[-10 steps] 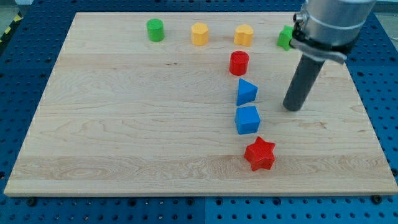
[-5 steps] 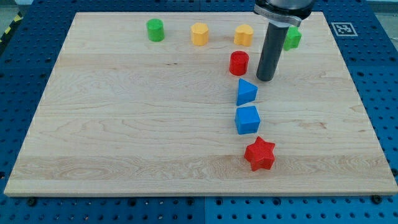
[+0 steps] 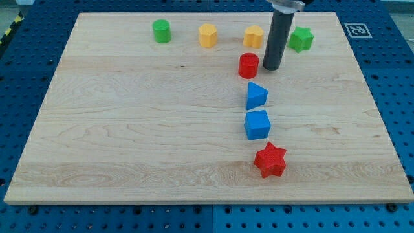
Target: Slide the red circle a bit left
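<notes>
The red circle [image 3: 248, 65] stands on the wooden board [image 3: 129, 123] in the upper middle, just above the blue triangle [image 3: 256, 96]. My tip [image 3: 271, 68] rests on the board just to the right of the red circle, very close to it or touching its right side. The dark rod rises from the tip to the view's top.
A green circle [image 3: 161, 30], a yellow block [image 3: 207, 35], a yellow heart-like block [image 3: 253, 36] and a green star [image 3: 301, 39] line the top of the board. A blue cube [image 3: 257, 124] and a red star [image 3: 270, 160] lie below the blue triangle.
My tip has moved left and up, from right of the blue triangle to right beside the red circle. The blocks have not visibly moved.
</notes>
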`<action>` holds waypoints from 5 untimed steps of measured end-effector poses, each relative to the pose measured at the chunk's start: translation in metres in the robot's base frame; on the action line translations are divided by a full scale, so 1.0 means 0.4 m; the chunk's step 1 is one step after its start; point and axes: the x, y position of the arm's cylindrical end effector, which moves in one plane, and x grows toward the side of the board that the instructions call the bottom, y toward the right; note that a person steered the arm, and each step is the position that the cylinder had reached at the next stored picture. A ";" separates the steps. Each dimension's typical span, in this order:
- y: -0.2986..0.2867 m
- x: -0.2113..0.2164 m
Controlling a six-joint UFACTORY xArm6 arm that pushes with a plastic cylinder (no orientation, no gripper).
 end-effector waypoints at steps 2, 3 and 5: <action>0.000 0.004; 0.000 0.012; -0.006 0.029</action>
